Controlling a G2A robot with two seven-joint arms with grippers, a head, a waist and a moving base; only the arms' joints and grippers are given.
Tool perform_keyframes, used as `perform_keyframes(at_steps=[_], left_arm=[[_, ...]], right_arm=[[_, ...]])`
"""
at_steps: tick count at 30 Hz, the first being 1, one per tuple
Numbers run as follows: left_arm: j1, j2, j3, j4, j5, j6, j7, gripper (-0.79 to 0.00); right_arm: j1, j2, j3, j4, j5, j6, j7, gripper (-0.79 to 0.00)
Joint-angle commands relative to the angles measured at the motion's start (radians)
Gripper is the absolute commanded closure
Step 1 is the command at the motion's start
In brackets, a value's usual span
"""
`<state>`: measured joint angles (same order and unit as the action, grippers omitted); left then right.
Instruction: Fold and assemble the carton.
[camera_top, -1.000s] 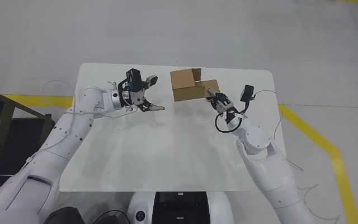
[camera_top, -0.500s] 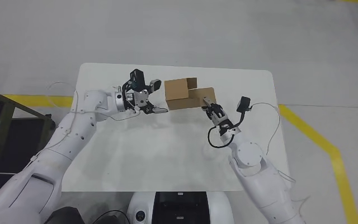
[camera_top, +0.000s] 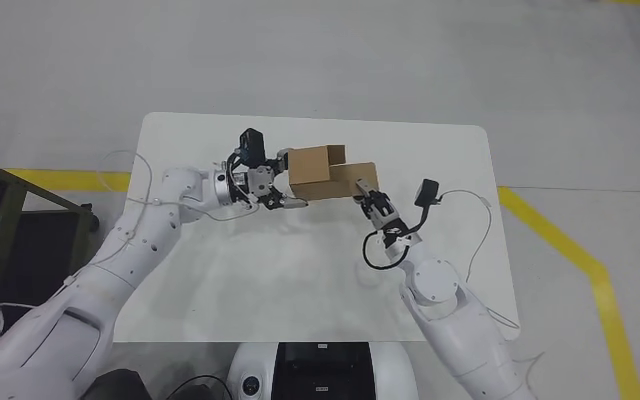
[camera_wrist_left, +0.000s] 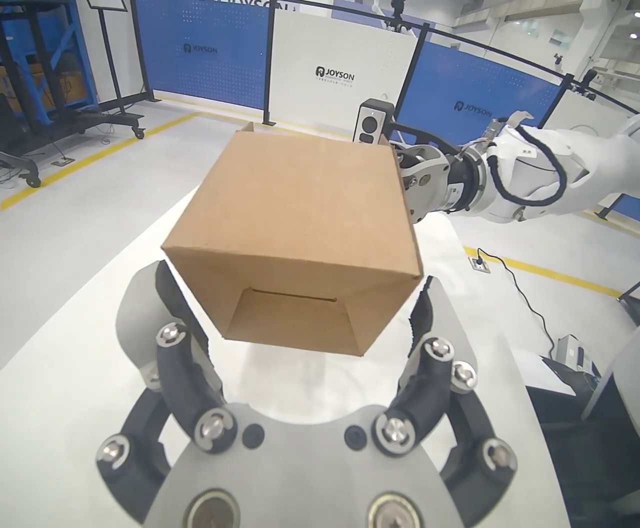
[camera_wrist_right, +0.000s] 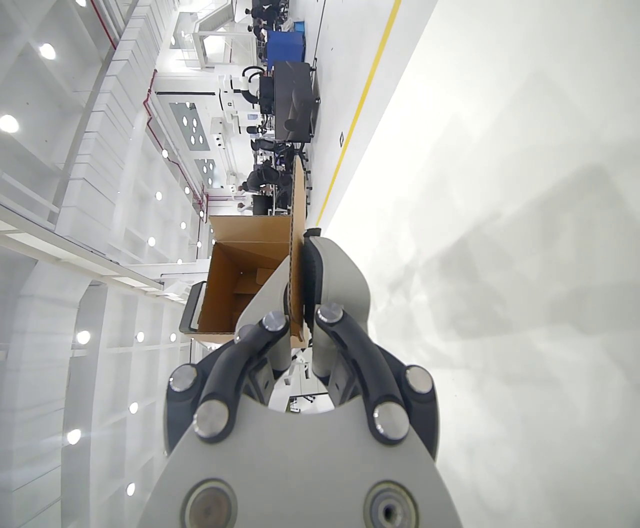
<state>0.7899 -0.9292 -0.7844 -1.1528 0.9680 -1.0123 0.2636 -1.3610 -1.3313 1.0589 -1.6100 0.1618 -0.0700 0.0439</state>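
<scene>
A brown carton (camera_top: 318, 166) hangs a little above the white table (camera_top: 200, 290), near its back middle. My right gripper (camera_top: 368, 196) is shut on the carton's side flap; the right wrist view has the flap edge pinched in that gripper (camera_wrist_right: 301, 250), with the carton's open inside (camera_wrist_right: 235, 285) beyond. My left gripper (camera_top: 283, 181) is open at the opposite end. In the left wrist view the carton (camera_wrist_left: 300, 215) sits between the spread fingers (camera_wrist_left: 172, 305) of that gripper (camera_wrist_left: 295, 280) without clear contact. Folded-in flaps show on that end. The right gripper (camera_wrist_left: 417, 185) holds the far side.
The table's front half is bare white surface. A thin cable (camera_top: 470, 200) loops over the table's right side by the right arm. A yellow floor line (camera_top: 560, 240) runs past the right edge, and a dark frame (camera_top: 20, 200) stands off the left edge.
The right gripper has carried the carton left and toward the front. The left gripper has moved right and now straddles the carton's end.
</scene>
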Motion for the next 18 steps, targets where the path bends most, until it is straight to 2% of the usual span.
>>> perform_keyframes(at_steps=[1, 8, 10, 13, 18], left_arm=[[-0.008, 0.001, 0.01, 0.008, -0.004, 0.0, 0.005, -0.785], [-0.027, 0.01, 0.049, 0.014, -0.006, 0.0, 0.043, -0.785], [-0.033, 0.014, 0.061, 0.013, 0.001, 0.0, 0.055, -0.674], [-0.04, 0.019, 0.077, 0.017, 0.008, 0.0, 0.074, -0.628], [-0.053, 0.026, 0.101, 0.025, 0.008, 0.0, 0.101, -0.477]], right_arm=[[-0.001, -0.001, 0.001, 0.0, -0.001, -0.002, 0.002, 0.0], [-0.004, -0.004, 0.006, -0.002, -0.006, 0.001, 0.01, 0.0], [-0.004, -0.006, 0.006, -0.002, -0.007, 0.003, 0.012, 0.0], [-0.002, -0.008, 0.004, 0.001, -0.006, 0.005, 0.011, 0.0], [0.0, -0.012, 0.003, 0.006, -0.007, 0.004, 0.01, 0.0]])
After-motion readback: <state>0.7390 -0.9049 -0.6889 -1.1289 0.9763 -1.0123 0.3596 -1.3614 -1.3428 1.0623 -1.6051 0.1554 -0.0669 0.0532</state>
